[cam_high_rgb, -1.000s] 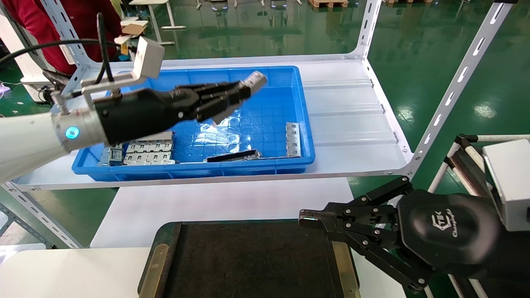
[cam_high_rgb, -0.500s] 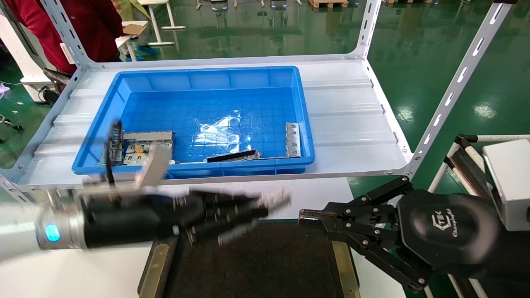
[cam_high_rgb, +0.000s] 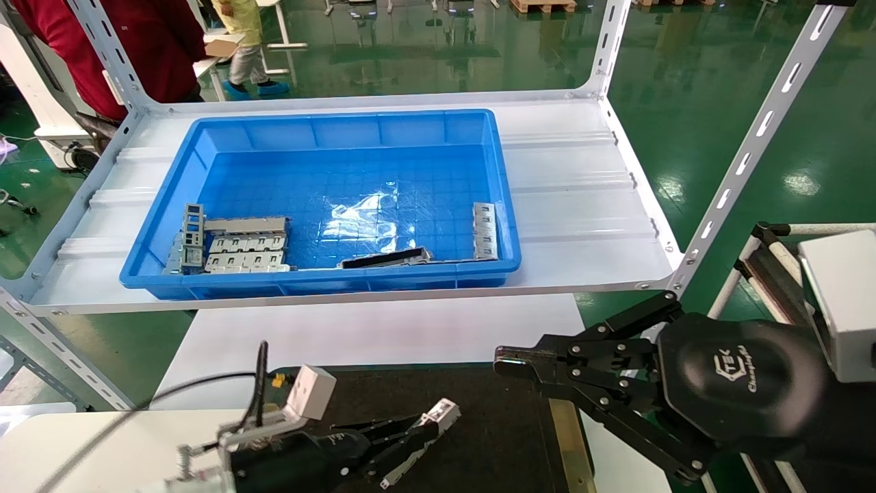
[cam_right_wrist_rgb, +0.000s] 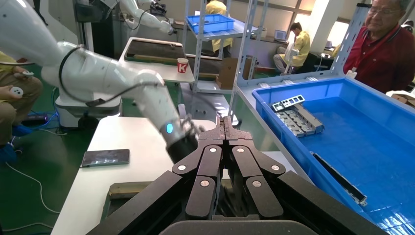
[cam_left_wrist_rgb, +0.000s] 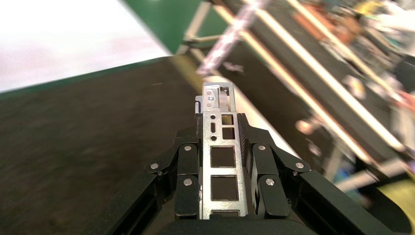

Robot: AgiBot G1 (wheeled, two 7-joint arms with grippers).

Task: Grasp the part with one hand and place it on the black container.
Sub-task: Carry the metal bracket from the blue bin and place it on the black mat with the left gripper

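part [cam_left_wrist_rgb: 219, 161]: near end hidden behind gripper body | container [cam_high_rgb: 479, 424]: near edge cut off | right arm: cropped

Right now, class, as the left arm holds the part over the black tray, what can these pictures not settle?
- Whether the part touches the black container: head view shows no gap clearly.
- The part's rear end: left wrist view, hidden by the left gripper.
- The container's near edge: cut off in head view.
- What the parked right gripper covers of the tray.
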